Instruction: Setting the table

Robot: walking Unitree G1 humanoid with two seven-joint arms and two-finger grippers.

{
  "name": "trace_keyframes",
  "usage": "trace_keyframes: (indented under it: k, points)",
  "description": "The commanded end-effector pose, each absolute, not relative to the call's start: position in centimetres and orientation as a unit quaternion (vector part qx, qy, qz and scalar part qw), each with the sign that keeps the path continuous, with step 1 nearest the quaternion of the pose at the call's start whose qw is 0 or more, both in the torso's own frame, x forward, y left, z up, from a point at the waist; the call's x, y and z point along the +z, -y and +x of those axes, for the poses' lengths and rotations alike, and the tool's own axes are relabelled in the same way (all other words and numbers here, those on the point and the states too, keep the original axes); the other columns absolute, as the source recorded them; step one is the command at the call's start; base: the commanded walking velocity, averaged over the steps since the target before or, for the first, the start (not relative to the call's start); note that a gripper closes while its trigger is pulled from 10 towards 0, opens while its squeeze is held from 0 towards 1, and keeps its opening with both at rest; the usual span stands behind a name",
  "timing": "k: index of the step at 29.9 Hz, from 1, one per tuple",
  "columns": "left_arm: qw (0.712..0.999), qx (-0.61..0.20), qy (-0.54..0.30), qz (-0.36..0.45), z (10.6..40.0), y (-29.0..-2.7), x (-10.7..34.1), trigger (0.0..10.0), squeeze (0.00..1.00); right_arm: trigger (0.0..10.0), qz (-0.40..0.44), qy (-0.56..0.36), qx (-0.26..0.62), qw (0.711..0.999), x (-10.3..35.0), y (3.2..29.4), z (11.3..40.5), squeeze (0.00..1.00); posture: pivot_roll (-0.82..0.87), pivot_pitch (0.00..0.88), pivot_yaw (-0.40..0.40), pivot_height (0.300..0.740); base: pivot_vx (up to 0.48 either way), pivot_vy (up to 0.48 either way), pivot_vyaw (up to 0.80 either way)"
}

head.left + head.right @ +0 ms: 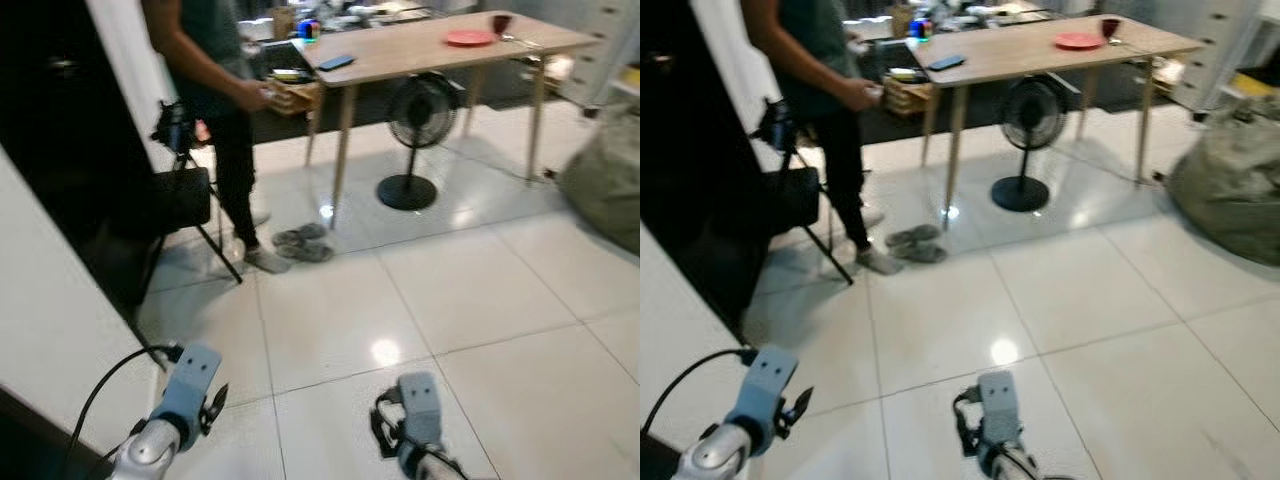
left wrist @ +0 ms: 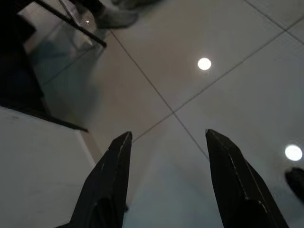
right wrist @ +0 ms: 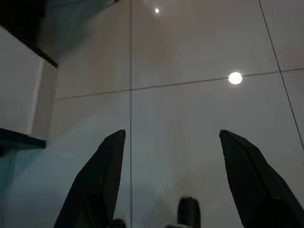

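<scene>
Your view looked down across a glossy white tiled floor [image 1: 470,290] toward a wooden surface [image 1: 420,50] standing well ahead on slim legs. A red plate [image 1: 470,38] lay near its far right end, with a dark red glass [image 1: 501,22] just beside it and a dark phone [image 1: 335,62] nearer the left end. A black pedestal fan [image 1: 415,135] stood on the floor under the surface. To the left, a person [image 1: 215,110] in dark clothes stood beside a black tripod [image 1: 185,190], with a pair of grey slippers [image 1: 303,243] at their feet. A grey beanbag [image 1: 605,185] sat at the right edge.

Both your arms hung low over the tiles. Your left gripper [image 2: 166,175] had its fingers spread apart and held nothing. Your right gripper [image 3: 180,175] was likewise released and empty, pointing down at bare floor.
</scene>
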State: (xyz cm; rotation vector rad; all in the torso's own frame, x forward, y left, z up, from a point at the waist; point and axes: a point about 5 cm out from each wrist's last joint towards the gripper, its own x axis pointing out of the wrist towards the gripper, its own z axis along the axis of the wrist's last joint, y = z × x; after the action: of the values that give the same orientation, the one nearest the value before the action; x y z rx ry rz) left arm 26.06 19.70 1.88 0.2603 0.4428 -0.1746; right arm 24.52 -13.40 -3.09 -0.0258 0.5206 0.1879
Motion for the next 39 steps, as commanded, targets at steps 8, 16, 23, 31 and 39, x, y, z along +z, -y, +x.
trace_keyframes:
  k: [8,16,23,31,39]
  points:
    - [0.972,-0.045,-0.219,0.075,25.4,-18.0,0.9,10.0,0.0,10.0,-0.065,-0.282,0.123,0.949,-3.6,16.3,23.5,0.0,-0.07,0.0,0.013,0.74,0.0,0.0,-0.8]
    - [0.972,-0.03,-0.223,0.062,24.2,-17.9,0.4,10.0,0.0,10.0,-0.073,-0.281,0.143,0.946,-3.3,16.0,24.2,0.0,-0.05,0.0,-0.005,0.74,0.0,0.0,-0.8]
    - [0.972,-0.025,-0.225,0.066,24.2,-18.4,0.4,10.0,0.0,10.0,-0.066,-0.274,0.154,0.947,-3.0,15.1,24.6,0.0,-0.05,0.0,0.011,0.74,0.0,0.0,-0.8]
    - [0.973,-0.033,-0.219,0.069,24.9,-18.2,1.0,10.0,0.0,10.0,-0.054,-0.271,0.136,0.952,-3.0,15.6,24.6,0.0,-0.07,0.0,0.032,0.74,0.0,0.0,-0.8]
    - [0.977,-0.028,-0.203,0.064,25.4,-18.4,1.7,10.0,0.0,10.0,-0.05,-0.264,0.133,0.954,-2.7,15.4,24.9,0.0,-0.07,0.0,0.04,0.74,0.0,0.0,-0.8]
